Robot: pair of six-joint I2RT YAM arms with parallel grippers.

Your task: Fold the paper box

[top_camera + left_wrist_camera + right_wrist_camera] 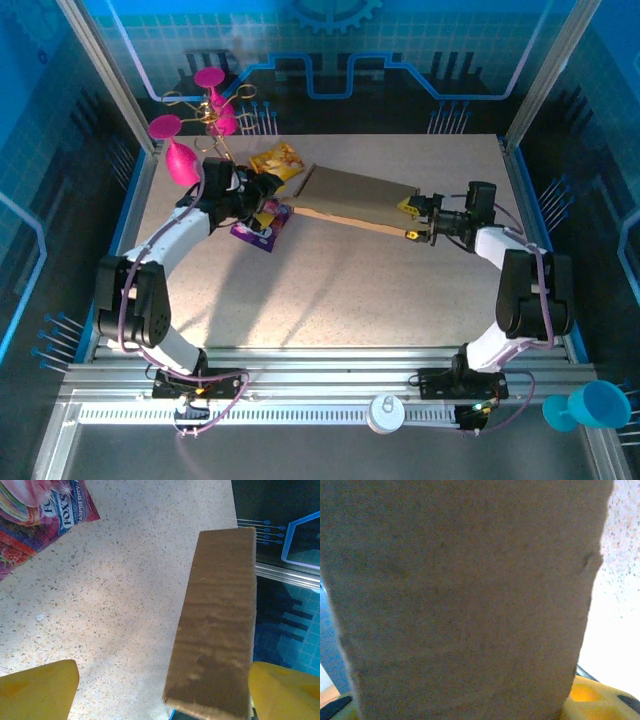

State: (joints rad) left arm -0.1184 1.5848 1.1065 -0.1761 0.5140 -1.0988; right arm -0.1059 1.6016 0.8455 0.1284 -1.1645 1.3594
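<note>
Pink cups: a cluster of pink cups [185, 150] on a wire stand at the far left corner of the table [330, 290], well apart from my work.
Left gripper: my left gripper [262, 195] sits at the left end of the paper box, released, its two yellow fingers [37, 690] spread wide.
Flap: in the left wrist view a brown cardboard flap [215, 620] stands on edge between those fingers, hard against the right-hand one. I cannot quite tell whether it touches that finger; nothing is pinched here.
Purple packet: a purple packet [262, 228] lies flat on the table just near of my left gripper, beside the box's left end.
Yellow packet: a yellow packet [278, 160] lies just far of the same gripper, close to the box's far-left corner.
Paper box: the paper box [355, 197] is in the far middle of the table, stretched left to right between my two grippers, plain brown. It is tilted, its near edge off the tabletop with shadow under it.
Right gripper: my right gripper [412, 220] is clenched on the box's right end. In the right wrist view, cardboard runs down between its yellow pads [590, 695].
Blue cup: a blue cup [590, 405] lies on its side off the table, beyond the near right corner.
</note>
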